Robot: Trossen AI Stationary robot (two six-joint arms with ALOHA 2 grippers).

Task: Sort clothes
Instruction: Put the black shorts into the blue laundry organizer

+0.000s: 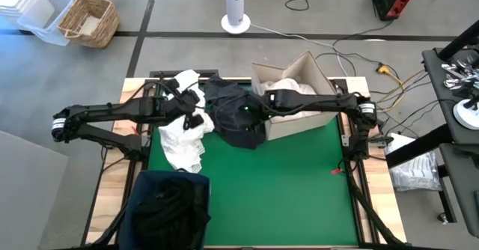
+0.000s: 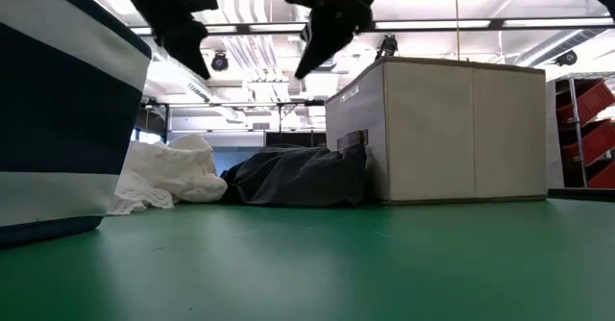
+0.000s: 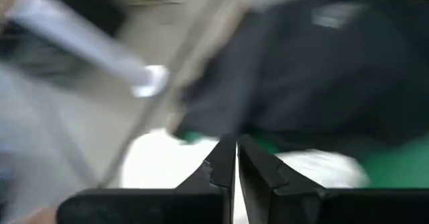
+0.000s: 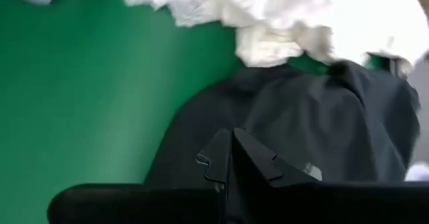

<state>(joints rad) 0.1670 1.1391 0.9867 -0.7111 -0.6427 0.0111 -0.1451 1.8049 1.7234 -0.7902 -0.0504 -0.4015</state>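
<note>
A crumpled white garment (image 1: 183,139) (image 2: 168,175) lies on the green mat, and more white cloth (image 1: 187,81) lies near the far edge. A dark garment (image 1: 236,115) (image 2: 298,175) (image 4: 301,123) lies heaped against the beige box. My left gripper (image 1: 196,119) (image 2: 192,52) (image 3: 236,158) is shut with nothing in it. It hangs high above the white garment. My right gripper (image 1: 247,112) (image 2: 312,57) (image 4: 231,153) is also shut with nothing in it, raised well above the dark garment.
The beige box (image 1: 299,93) (image 2: 452,129) stands at the mat's far right with white cloth inside. A navy fabric bin (image 1: 168,209) (image 2: 58,100) with dark clothes in it sits at the near left. Bare green mat (image 1: 284,183) lies between them.
</note>
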